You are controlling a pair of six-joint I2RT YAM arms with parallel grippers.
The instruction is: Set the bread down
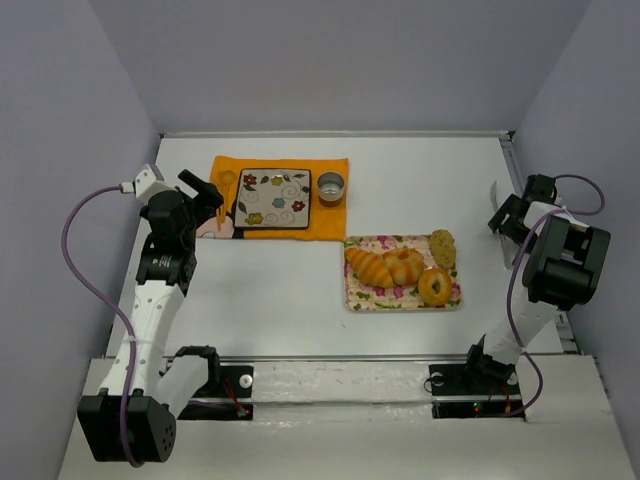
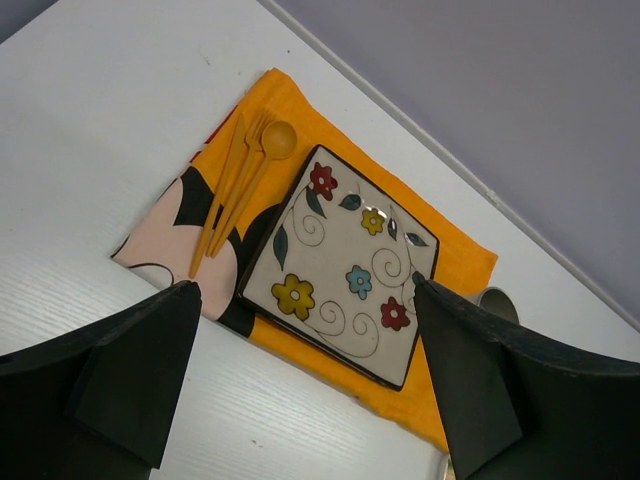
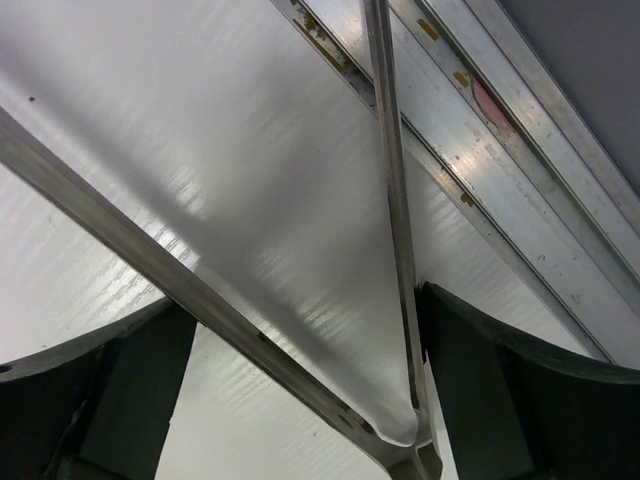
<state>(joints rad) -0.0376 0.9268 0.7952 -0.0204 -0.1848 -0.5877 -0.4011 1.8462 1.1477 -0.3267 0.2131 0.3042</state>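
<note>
The bread (image 1: 443,247), a small speckled yellowish oval, lies at the far right corner of the floral tray (image 1: 400,303). My right gripper (image 1: 505,215) (image 3: 305,300) hovers right of the tray near the table's edge. Its jaws stand wide around a pair of spread metal tongs (image 3: 392,180) (image 1: 495,195), whose two arms rest against the fingers. My left gripper (image 1: 207,195) (image 2: 305,290) hangs open and empty at the left side of the flowered square plate (image 1: 273,199) (image 2: 345,265).
The tray also carries an orange striped croissant (image 1: 370,267), a golden bun (image 1: 404,263) and a ring doughnut (image 1: 435,286). The plate sits on an orange mat (image 1: 330,222) with orange cutlery (image 2: 235,195). A metal cup (image 1: 331,186) stands beside it. An aluminium rail (image 3: 500,150) borders the right edge.
</note>
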